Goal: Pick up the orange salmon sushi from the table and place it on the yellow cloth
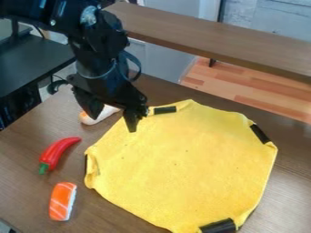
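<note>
With my hand point(113, 124) open, pale toy point(106, 113) just behind it, yellow cloth point(188, 164) beside it, I judge this pre-grasp; picking calls for aligning, then lowering.

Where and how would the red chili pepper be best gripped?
Probably around the middle of the red chili pepper, coming from above, with the pincer turned to close across its narrow width. It lies on its side, long and gently curved, both long flanks exposed; the tapering tip and small green stem look like weaker holds.
</note>
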Available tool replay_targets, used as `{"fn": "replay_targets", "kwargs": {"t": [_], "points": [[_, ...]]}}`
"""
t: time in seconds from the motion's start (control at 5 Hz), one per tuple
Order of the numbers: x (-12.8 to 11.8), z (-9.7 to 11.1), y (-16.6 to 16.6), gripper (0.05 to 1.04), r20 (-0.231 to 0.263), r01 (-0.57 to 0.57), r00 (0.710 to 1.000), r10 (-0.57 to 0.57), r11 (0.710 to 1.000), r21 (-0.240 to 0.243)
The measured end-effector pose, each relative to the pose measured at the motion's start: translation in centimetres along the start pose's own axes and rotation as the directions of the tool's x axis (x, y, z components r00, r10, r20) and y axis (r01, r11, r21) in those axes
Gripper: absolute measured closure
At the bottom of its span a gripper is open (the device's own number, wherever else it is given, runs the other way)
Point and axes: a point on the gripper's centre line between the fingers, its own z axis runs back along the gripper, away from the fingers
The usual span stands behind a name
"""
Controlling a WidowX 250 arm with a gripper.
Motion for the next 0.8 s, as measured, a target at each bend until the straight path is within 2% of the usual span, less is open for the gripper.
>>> {"fn": "replay_targets", "kwargs": {"t": [0.2, 0.4, 0.6, 0.8], "points": [[-0.5, -0.6, -0.1, 0.084, -0.026, -0.007, 1.000, 0.007, 1.000, -0.005], [-1.9, -3.2, 0.0, 0.084, -0.135, -0.074, 0.989, 0.067, 0.996, -0.053], [-3.5, -5.4, 0.4, 0.084, -0.203, -0.146, 0.970, 0.136, 0.989, -0.035], [-5.1, -6.1, 2.0, 0.084, -0.211, -0.188, 0.960, 0.182, 0.982, -0.010]]}}
